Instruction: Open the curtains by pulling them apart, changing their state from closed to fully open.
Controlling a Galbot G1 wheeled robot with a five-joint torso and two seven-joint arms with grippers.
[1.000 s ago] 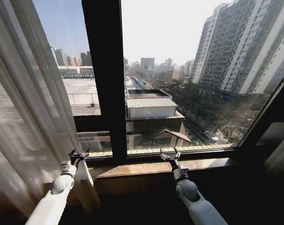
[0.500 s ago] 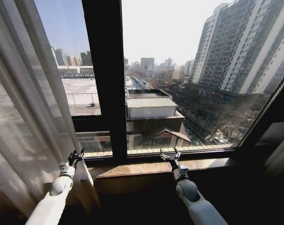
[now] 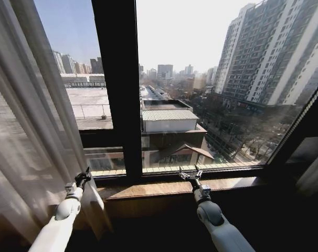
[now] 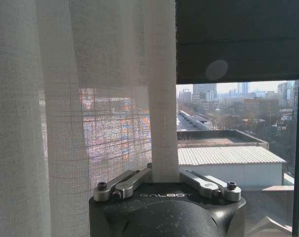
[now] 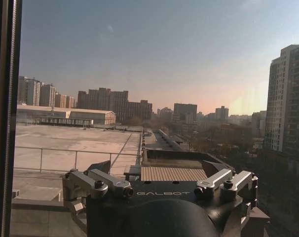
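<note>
The sheer white pleated curtain (image 3: 28, 131) hangs bunched at the left of the window, and much of the glass is bare. My left gripper (image 3: 84, 176) is at the curtain's inner edge, low down near the sill. In the left wrist view the curtain (image 4: 65, 98) hangs right in front, and its edge fold drops between the jaws of the left gripper (image 4: 164, 178), which are drawn in on it. My right gripper (image 3: 190, 174) hovers over the sill at the middle of the window, open and holding nothing; in the right wrist view the right gripper (image 5: 164, 186) faces bare glass.
A wide black frame bar (image 3: 117, 79) runs up the window between the arms. A wooden sill (image 3: 164, 188) lies just under both grippers. A dark panel (image 4: 238, 39) hangs above the glass. A pale strip of fabric (image 3: 314, 176) shows at the far right edge.
The left gripper's fingers have closed on the curtain edge and it has shifted slightly left and down. The right arm has not moved.
</note>
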